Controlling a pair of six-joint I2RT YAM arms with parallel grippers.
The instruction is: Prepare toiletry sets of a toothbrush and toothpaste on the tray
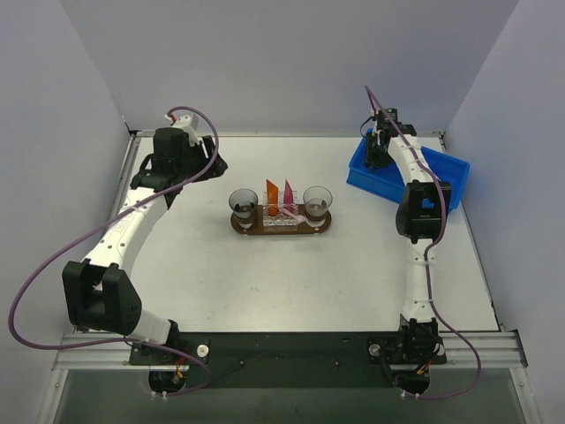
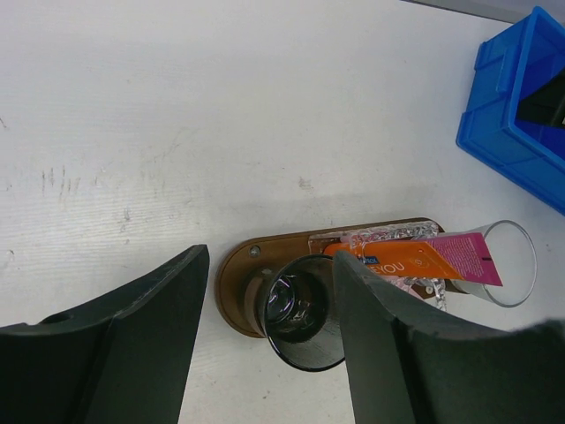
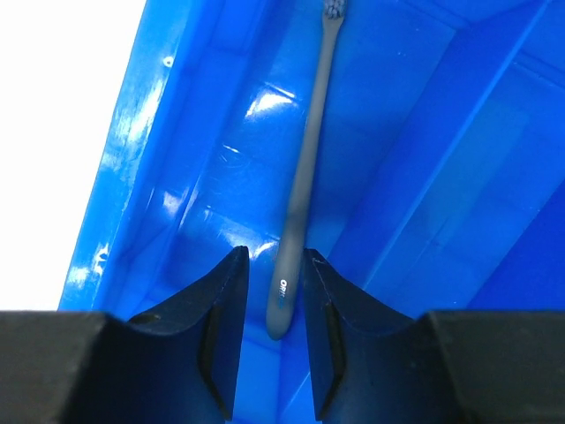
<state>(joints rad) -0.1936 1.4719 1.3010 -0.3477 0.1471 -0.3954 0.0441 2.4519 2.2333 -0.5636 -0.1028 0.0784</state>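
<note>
Bristles of grey toothbrush (image 3: pixel 305 168) cut off at 12 o'clock edge of right wrist view. Handle end sits low between right fingers (image 3: pixel 225 336), parted narrowly either side, contact hard to judge. Lies along floor of blue bin (image 1: pixel 452 181) at 2 o'clock on desk (image 1: pixel 265 291), walls close on both flanks. Spread wide and holding nothing, left fingers (image 2: pixel 141 336) hang at 10 o'clock with open room around. At centre, tray (image 2: pixel 231 283) carries orange toothpaste (image 1: pixel 273 196) and magenta toothpaste (image 1: pixel 289 196) upright between two glasses (image 1: pixel 243 203).

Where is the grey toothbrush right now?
Right wrist view: the grey toothbrush lies inside the far-right blue bin, handle end between the right gripper's open fingers.
</note>
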